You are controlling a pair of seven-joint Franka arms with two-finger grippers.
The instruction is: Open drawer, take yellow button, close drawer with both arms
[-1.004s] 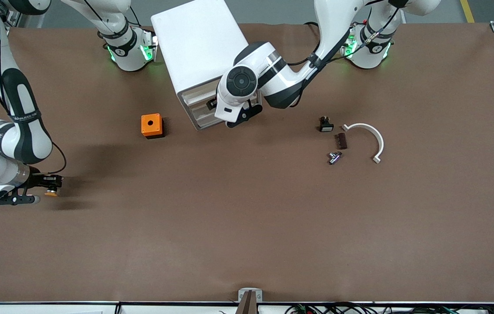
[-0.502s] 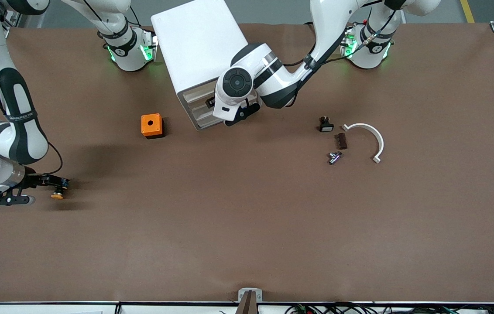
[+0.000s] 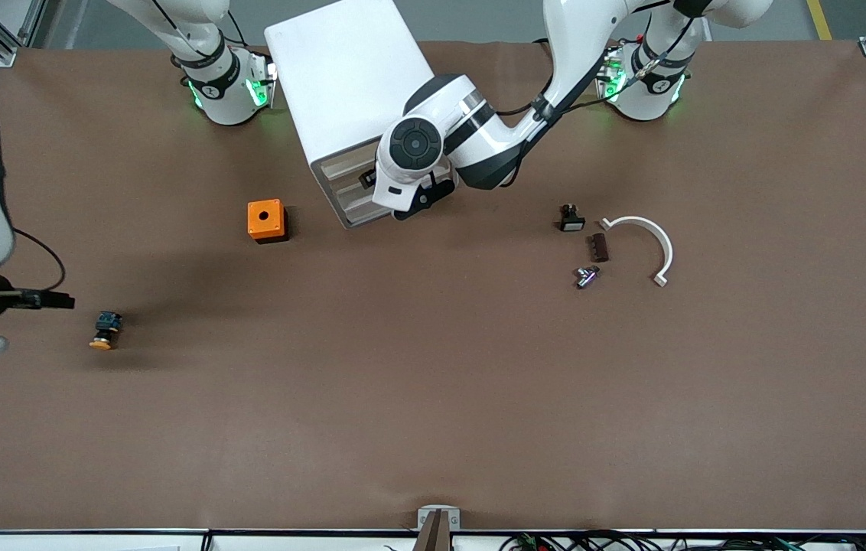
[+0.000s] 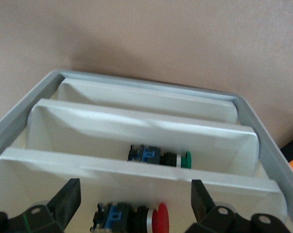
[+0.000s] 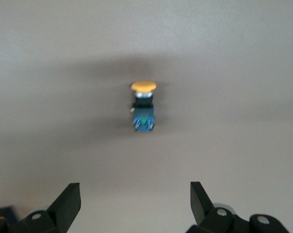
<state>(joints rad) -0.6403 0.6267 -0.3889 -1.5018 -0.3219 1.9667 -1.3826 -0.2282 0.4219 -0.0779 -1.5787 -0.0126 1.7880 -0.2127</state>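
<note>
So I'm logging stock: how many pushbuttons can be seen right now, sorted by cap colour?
Orange-yellow: 1, the button lying on the table
Green: 1, green-capped pushbutton in a cabinet drawer
Red: 1, red-capped pushbutton in a cabinet drawer
Total: 3

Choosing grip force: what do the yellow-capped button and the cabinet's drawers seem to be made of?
The button: likely hard plastic, with a smooth matte yellow cap, a metallic-looking collar and a blue base. The drawers: probably thin molded white plastic, judging by the slightly glossy, rounded walls.
</note>
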